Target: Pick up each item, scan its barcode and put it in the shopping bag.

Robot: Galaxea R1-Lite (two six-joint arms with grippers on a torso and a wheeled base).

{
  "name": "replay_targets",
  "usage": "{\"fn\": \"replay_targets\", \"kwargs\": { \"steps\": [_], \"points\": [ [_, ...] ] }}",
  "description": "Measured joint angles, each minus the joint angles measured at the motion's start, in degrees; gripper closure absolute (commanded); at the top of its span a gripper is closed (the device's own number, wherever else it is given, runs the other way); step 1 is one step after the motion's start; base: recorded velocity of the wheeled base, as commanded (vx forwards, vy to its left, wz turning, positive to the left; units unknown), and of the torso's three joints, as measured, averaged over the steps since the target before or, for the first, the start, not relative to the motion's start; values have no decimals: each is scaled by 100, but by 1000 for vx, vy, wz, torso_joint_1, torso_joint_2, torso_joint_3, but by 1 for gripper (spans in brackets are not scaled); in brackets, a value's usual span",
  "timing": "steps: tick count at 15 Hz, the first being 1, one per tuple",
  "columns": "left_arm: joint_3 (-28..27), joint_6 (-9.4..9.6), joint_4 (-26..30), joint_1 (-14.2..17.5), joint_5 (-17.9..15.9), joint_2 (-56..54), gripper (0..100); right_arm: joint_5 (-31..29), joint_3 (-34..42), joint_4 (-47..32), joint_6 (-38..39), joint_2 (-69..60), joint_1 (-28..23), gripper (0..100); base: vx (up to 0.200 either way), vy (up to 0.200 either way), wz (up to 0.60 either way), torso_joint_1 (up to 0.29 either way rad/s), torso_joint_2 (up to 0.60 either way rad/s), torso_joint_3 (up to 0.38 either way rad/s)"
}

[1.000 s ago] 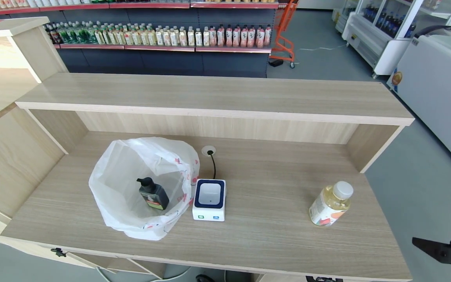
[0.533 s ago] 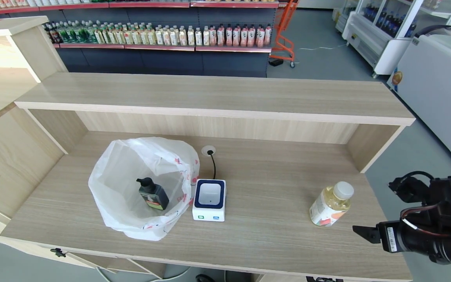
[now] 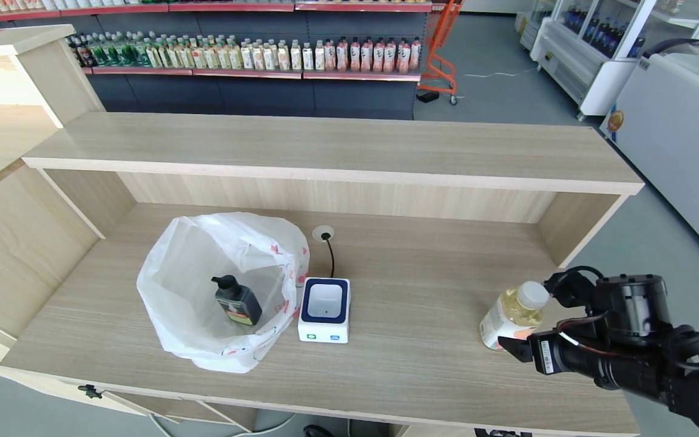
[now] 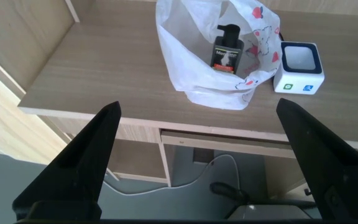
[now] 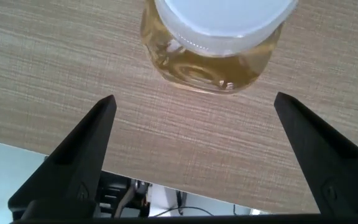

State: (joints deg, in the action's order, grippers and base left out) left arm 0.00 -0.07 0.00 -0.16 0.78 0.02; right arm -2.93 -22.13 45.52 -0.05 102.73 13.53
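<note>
A yellow drink bottle [image 3: 512, 317] with a white cap stands upright at the counter's right; it is seen from above as the bottle [image 5: 210, 43]. My right gripper [image 3: 533, 318] is open right beside it, its fingers [image 5: 82, 155] spread wider than the bottle and touching nothing. The white shopping bag [image 3: 204, 267] stands open at the left with a dark pump bottle [image 3: 237, 300] inside. The white scanner [image 3: 324, 309] sits just right of the bag. My left gripper [image 4: 197, 107] hangs open in front of the counter, facing the bag [image 4: 191, 68] and scanner [image 4: 297, 67].
The wooden counter [image 3: 422, 340] has a raised back shelf [image 3: 325, 145] and side walls. The scanner's cable [image 3: 331, 255] runs to a grommet behind it. Bare counter lies between scanner and bottle. Freezers and drink shelves stand beyond.
My right arm has come in from the lower right corner, moving left and down to the drink bottle. The bag, scanner and bottle have not moved.
</note>
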Motion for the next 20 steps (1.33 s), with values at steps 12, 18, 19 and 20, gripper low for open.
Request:
{"fn": "replay_targets", "kwargs": {
  "steps": [12, 18, 19, 20],
  "points": [
    [0, 0, 0, -2, -2, 0, 0, 11, -256, 2381, -304, 1681, 210, 0, 0, 0, 0, 0, 0, 0],
    [0, 0, 0, 0, 0, 0, 0, 224, -332, 2770, -312, 1957, 243, 100, 0, 0, 0, 0, 0, 0],
    [0, 0, 0, 0, -2, 0, 0, 257, -354, 2862, -336, 1970, 240, 100, 0, 0, 0, 0, 0, 0],
    [0, 0, 0, 0, -2, 0, 0, 261, -394, 2906, -347, 1982, 243, 100, 0, 0, 0, 0, 0, 0]
  ]
}}
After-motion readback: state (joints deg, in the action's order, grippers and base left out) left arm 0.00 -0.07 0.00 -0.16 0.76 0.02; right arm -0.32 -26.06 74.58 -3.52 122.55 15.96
